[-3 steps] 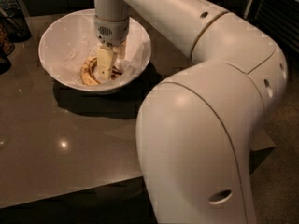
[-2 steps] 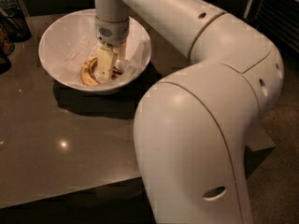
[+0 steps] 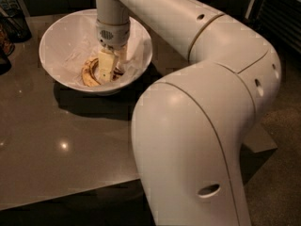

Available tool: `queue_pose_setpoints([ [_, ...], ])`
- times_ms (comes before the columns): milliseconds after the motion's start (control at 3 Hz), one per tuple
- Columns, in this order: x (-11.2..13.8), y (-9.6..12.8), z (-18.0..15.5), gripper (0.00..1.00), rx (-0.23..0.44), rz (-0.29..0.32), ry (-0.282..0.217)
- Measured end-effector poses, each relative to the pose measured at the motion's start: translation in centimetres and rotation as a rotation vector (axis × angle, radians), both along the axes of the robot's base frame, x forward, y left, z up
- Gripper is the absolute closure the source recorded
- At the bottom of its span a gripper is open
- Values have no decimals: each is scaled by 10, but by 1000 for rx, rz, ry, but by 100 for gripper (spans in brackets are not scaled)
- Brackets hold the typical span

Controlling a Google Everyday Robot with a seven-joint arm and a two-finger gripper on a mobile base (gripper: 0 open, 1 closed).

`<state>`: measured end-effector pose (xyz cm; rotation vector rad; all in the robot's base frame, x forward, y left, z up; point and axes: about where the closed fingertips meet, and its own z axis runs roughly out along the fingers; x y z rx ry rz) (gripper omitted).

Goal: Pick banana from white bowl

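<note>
A small, brown-blotched banana lies curled at the bottom of the white bowl on crumpled paper. Its long axis runs roughly from the bowl's far side to its near side with the curve bulging left, and the ends are hidden, so where the stem points cannot be told. The robot's hand is down inside the bowl over the banana's right side, and I cannot tell whether it is clenched on the fruit or released. This looks like the grasp step, which next calls for a sure hold and a straight lift clear of the rim, above the dark worktop.
</note>
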<state>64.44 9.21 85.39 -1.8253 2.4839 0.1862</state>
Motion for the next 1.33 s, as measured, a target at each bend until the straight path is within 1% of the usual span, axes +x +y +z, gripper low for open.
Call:
queue_pose_setpoints([
  [1333, 1, 0, -5, 31, -4, -1, 11],
])
